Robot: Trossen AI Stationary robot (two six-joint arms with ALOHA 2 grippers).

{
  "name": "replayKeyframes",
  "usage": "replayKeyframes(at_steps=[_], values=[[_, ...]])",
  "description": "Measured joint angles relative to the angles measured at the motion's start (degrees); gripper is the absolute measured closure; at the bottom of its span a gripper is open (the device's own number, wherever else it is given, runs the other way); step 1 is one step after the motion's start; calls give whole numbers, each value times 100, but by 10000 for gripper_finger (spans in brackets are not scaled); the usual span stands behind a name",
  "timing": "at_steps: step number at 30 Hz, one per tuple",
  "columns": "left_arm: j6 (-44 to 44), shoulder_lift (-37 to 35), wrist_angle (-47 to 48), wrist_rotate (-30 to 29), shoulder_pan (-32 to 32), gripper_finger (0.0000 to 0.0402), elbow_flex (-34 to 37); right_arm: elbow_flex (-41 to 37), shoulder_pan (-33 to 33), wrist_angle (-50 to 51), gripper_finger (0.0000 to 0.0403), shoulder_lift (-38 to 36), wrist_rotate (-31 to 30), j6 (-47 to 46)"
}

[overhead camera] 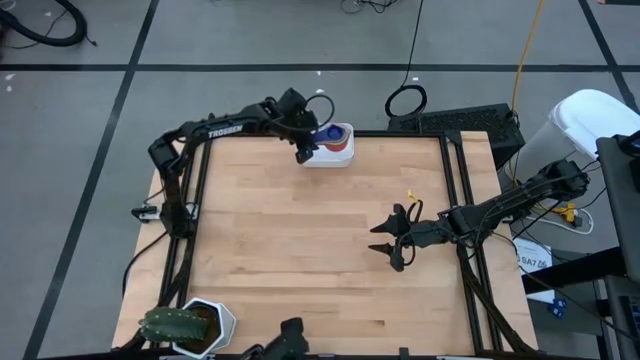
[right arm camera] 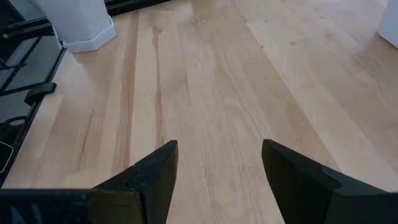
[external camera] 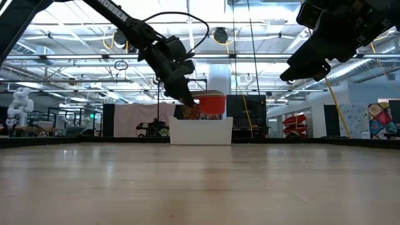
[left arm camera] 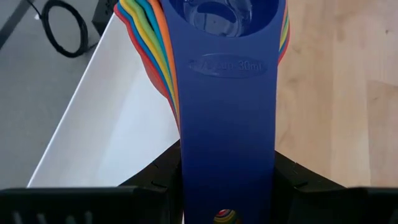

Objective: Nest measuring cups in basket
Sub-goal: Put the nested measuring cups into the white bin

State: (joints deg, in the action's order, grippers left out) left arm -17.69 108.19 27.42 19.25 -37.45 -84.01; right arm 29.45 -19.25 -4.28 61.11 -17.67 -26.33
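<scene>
The left gripper is seen at twelve o'clock on the table, its jaws closed partway on the flat handles of the measuring cups; the stack is held nested, a dark blue cup uppermost, with orange, yellow, green and red edges fanned beneath; the cups are held over the basket, a shallow white plastic bin with rounded corners set at the table's far edge; whether the stack touches the basket's floor cannot be told. The right gripper is held above the boards at about three o'clock, well apart from the basket, its jaws spread wide and nothing between them. The table is surfaced in pale, straight-grained wood planks and framed by dark rails; a white hexagonal pot with a green plant is stood at seven o'clock. Beyond the table, a large hall with ceiling trusses and strip lights is shown in the low view; grey floor and black cables are seen around the table.
</scene>
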Motion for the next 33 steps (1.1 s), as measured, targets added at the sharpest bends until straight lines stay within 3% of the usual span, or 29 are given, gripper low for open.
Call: replayKeyframes(at_steps=[24,33], values=[[43,23,-46,21,-254,263,0,0,0,-1,179,1,0,58],[153,473,43,21,-287,263,-7,0,0,-19,179,1,-6,102]])
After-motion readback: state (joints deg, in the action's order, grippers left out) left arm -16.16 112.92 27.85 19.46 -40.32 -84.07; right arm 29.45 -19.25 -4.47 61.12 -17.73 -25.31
